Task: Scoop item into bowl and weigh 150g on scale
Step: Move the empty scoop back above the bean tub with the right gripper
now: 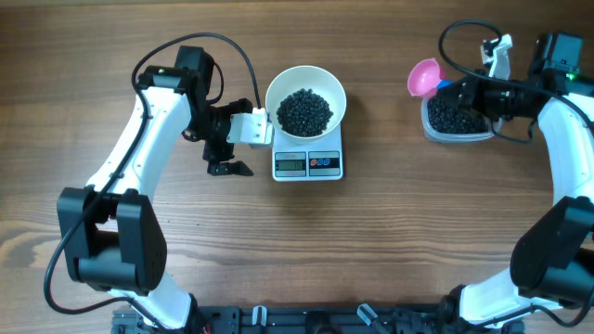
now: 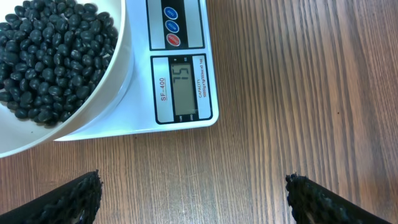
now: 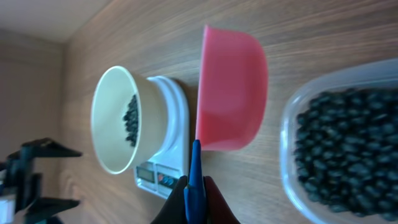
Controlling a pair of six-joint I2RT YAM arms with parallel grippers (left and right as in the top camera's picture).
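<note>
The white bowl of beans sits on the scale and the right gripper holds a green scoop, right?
No: the scoop the right gripper holds is pink, not green, as the right wrist view shows. The bowl sits on the scale.

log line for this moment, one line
left gripper: open, beside scale | right gripper: shut on pink scoop, beside bean tub | bowl: beans in, on scale

Black beans (image 1: pixel 305 111) fill a white bowl (image 1: pixel 278 88) (glossy) beside a pink scoop (image 1: pixel 424 77).
</note>
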